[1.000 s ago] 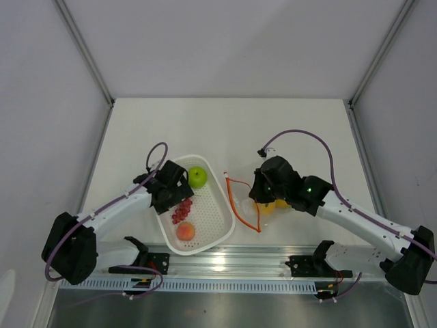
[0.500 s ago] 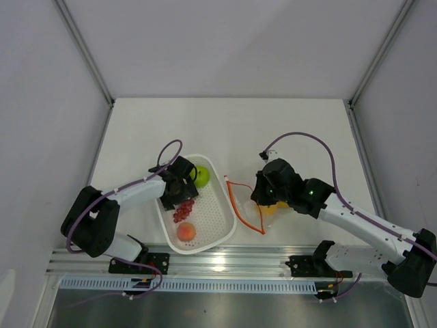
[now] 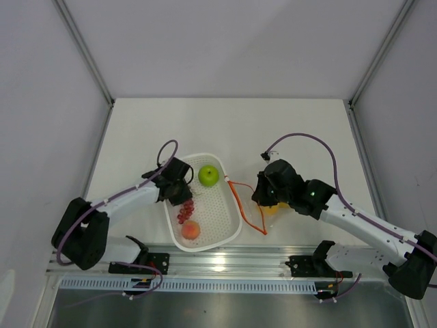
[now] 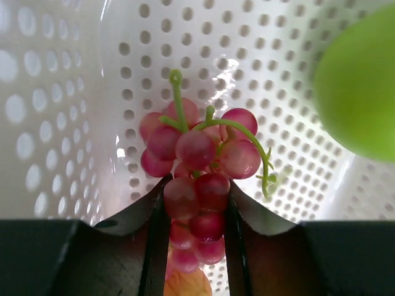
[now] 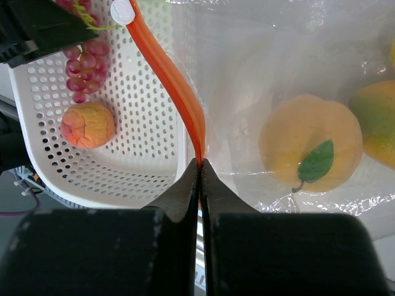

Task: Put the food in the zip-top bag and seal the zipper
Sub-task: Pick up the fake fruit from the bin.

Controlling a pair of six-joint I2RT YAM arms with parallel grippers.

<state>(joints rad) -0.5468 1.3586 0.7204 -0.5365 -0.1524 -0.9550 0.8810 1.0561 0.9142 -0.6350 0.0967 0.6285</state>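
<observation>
The bunch of dark red grapes lies in the white perforated basket, and my left gripper is shut on its lower berries, one finger pressing each side. A green apple sits at the basket's far end, and a peach at its near end, just beneath the grapes. My right gripper is shut on the red-orange zipper of the clear zip-top bag. Inside the bag lie a yellow pear and another yellow-orange fruit.
The basket stands against the bag's mouth, its right rim touching the zipper. A metal rail runs along the table's near edge, with the arm bases on it. Grey walls enclose the table on three sides.
My left gripper has closed from wide open onto the grapes. The basket has slid a little right toward the bag and the apple has rolled right. The right gripper holds as before.
</observation>
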